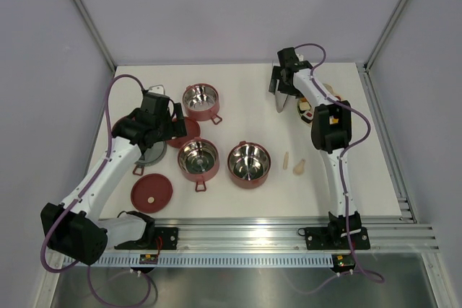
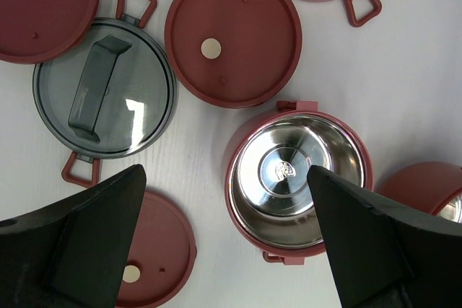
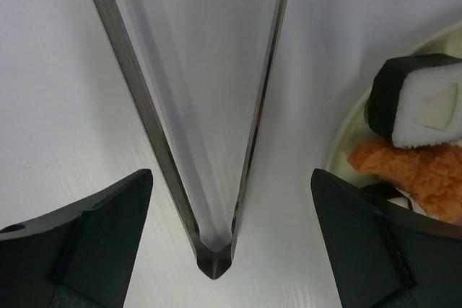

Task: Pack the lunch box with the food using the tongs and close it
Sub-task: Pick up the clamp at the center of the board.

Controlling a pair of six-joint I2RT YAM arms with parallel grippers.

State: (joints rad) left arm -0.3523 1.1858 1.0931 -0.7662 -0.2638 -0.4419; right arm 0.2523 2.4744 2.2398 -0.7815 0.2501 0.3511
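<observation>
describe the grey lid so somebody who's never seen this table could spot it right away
Start at the left arm, which leans over the left side of the white table. Under its open left gripper, among the flat dark-red disc lids, lies the grey lid. It alone is see-through smoky grey, with a bar handle across its top and small red loops at its edge.

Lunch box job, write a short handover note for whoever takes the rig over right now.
Left gripper: open, empty, above a dark-red steel-lined tiffin bowl.
Right gripper: open, straddling the hinge end of the slim silver V-shaped tongs lying on the table; not gripped.
Three bowls sit separate and empty; dark-red disc lids and the grey top lid lie beside them.
Food: a sushi roll and an orange piece on the cream plate.
Done: nothing packed.
Left: grasp tongs, load food, stack, close.
</observation>
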